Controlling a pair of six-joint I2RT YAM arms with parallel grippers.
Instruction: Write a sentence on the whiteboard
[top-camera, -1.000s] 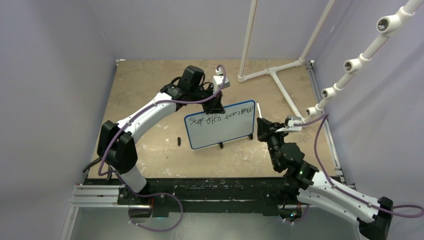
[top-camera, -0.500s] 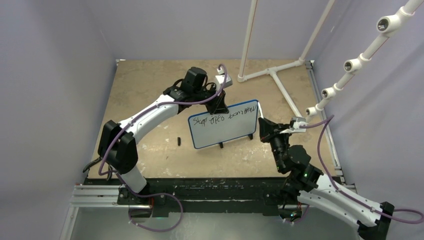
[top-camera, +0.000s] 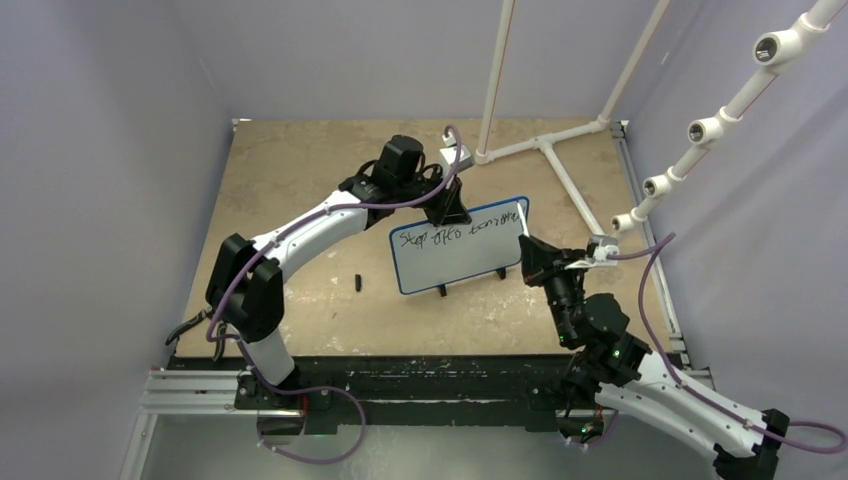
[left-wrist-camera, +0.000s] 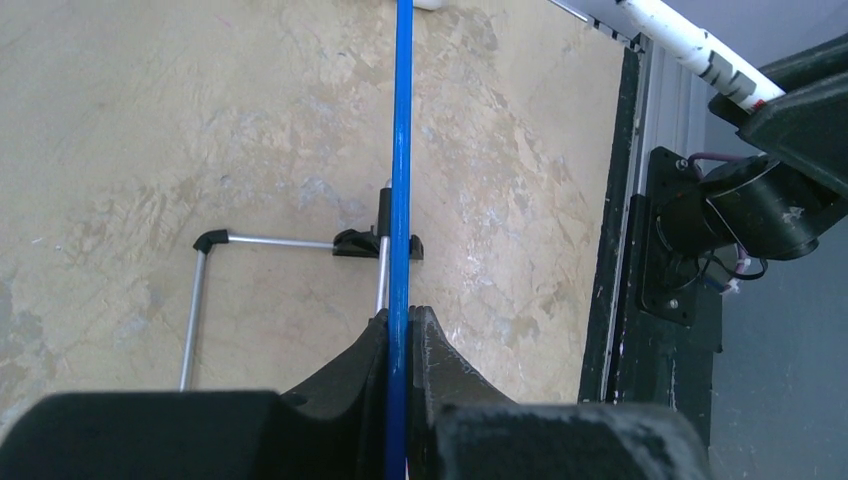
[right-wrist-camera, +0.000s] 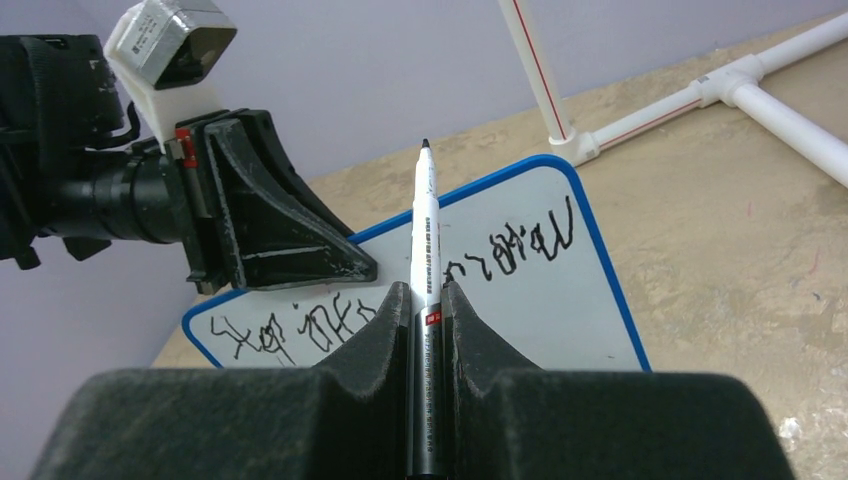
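Ideally, with the left gripper (left-wrist-camera: 401, 325) clamped on the top rim of the upright board (top-camera: 460, 268) and the right gripper (right-wrist-camera: 427, 300) pinching the marker (right-wrist-camera: 425, 225) near its top-right corner, the sentence (top-camera: 455, 234) along its top called for light, steady strokes.

Whiteboard (top-camera: 455, 262): smooth white face with a slight sheen; thin blue rim, plastic by the look, glossy.
Sentence (top-camera: 450, 234): black ink, matt.
Stand rod (left-wrist-camera: 195, 300): bare bright metal, smooth; matt black joints.
Marker (right-wrist-camera: 427, 230): glossy white plastic barrel, black print.
Left pincer (left-wrist-camera: 400, 322): black, matt, finely grained, plastic by the look.
Right pincer (right-wrist-camera: 425, 295): same black grained matt finish.
Desk (top-camera: 300, 170): tan mottled board, matt, scuffed.
Pipe frame (top-camera: 545, 145), at 1 o'clock on the desk: white plastic, smooth, glossy.
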